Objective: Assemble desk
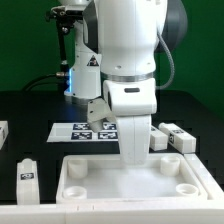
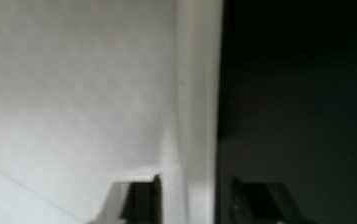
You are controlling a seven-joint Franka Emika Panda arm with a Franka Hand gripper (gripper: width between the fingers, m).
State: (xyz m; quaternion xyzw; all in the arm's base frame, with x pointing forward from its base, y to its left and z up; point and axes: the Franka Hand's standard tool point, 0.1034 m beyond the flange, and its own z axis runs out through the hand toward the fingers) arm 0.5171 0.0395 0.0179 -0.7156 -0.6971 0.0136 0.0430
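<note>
White plastic rim (image 2: 194, 90) of the desk panel (image 1: 140, 185) runs lengthwise straight between the fingers (image 2: 136, 203) of the gripper (image 2: 196, 205), so the jaws straddle it crosswise, panel floor on one side and black table (image 2: 299, 100) on the other. Honestly can't tell if it's pinching that rim or sitting loose around it. In the exterior view the panel's front and centre, arm down on its far edge, loose legs (image 1: 27, 172) lying off to both sides
</note>
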